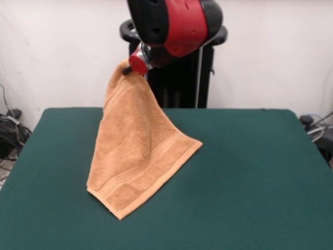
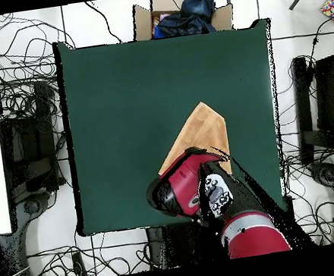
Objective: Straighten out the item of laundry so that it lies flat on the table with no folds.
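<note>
The orange-tan towel (image 1: 136, 151) hangs from one corner, which is lifted above the far side of the dark green table (image 1: 250, 172). Its lower part rests on the table, with border bands along the bottom edge and a pointed corner toward the front. My gripper (image 1: 126, 69) is shut on the towel's top corner, under the red and black arm (image 1: 174, 23). In the overhead view the arm (image 2: 196, 190) hides the gripper. The towel (image 2: 204, 131) shows there as a tan wedge on the table (image 2: 133, 95). No white tag shows.
The black pedestal (image 1: 182, 83) stands behind the table's far edge. In the overhead view a cardboard box (image 2: 183, 13) holding dark blue cloth sits beyond the table's top edge. Cables and black equipment (image 2: 33, 147) lie on the floor at both sides.
</note>
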Action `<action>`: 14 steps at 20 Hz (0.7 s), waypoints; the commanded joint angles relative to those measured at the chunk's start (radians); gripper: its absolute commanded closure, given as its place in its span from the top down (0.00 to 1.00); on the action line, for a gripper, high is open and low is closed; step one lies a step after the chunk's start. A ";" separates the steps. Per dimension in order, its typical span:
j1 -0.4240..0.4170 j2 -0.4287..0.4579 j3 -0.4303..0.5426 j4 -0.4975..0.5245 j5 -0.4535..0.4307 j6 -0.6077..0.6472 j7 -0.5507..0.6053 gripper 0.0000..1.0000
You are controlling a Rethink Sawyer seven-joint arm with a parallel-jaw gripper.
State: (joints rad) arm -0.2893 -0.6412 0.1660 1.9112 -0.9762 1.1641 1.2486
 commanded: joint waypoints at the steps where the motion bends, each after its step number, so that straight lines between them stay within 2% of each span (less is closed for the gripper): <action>1: 0.014 0.077 -0.022 -0.016 -0.025 -0.039 0.114 0.00; 4: 0.024 0.125 -0.033 -0.041 -0.044 -0.031 0.136 0.00; 10: -0.001 0.260 -0.037 -0.107 -0.080 -0.092 0.174 0.00; 14: -0.017 0.310 -0.042 -0.142 -0.091 -0.118 0.169 0.00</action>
State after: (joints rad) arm -0.2922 -0.4563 0.1428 1.8857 -1.0102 1.1464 1.2486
